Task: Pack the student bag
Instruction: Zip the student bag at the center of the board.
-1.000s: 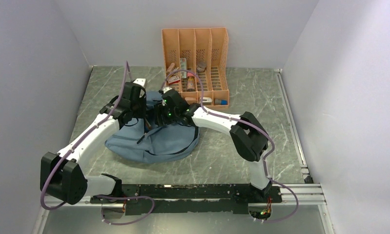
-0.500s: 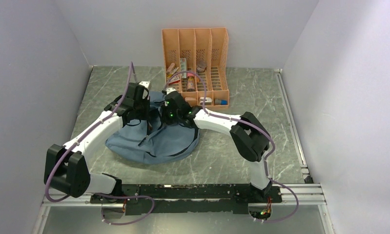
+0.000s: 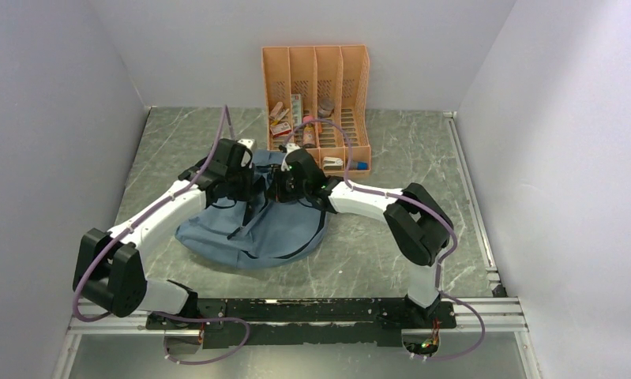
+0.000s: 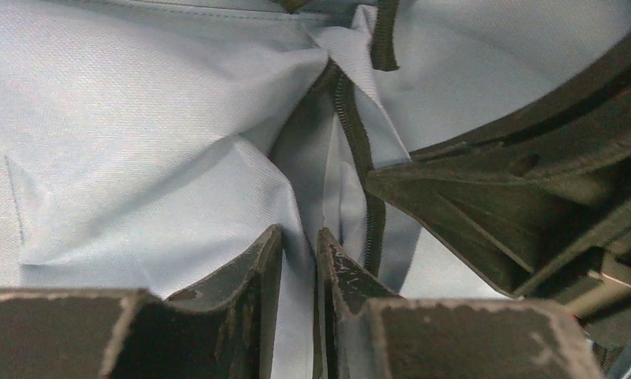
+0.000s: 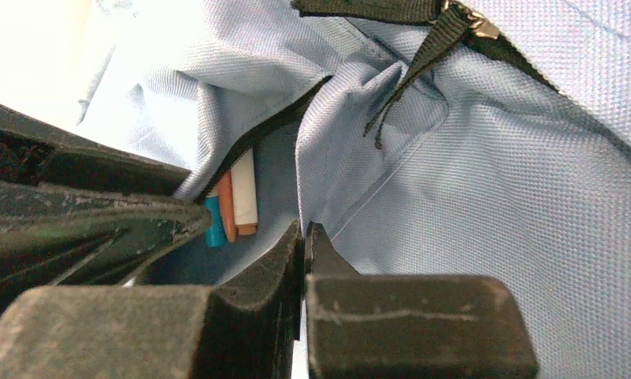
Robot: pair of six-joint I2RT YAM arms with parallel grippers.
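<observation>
student bag (image 3: 249, 233) slumped on worktop (image 3: 391, 158), centre-left of overhead frame. right tool (image 5: 304, 237) clamped on the zip-opening lip, likely holding it agape; pens (image 5: 234, 207) visible inside. left tool (image 4: 300, 253) barely parted around fabric, grip unclear.

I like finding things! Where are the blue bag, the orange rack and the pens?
blue bag (image 3: 241, 237): top view, on its lower front fabric.
orange rack (image 3: 316, 63): top view, on a tall divider.
pens (image 5: 227, 209): right wrist view, on the brown one, inside the bag.
</observation>
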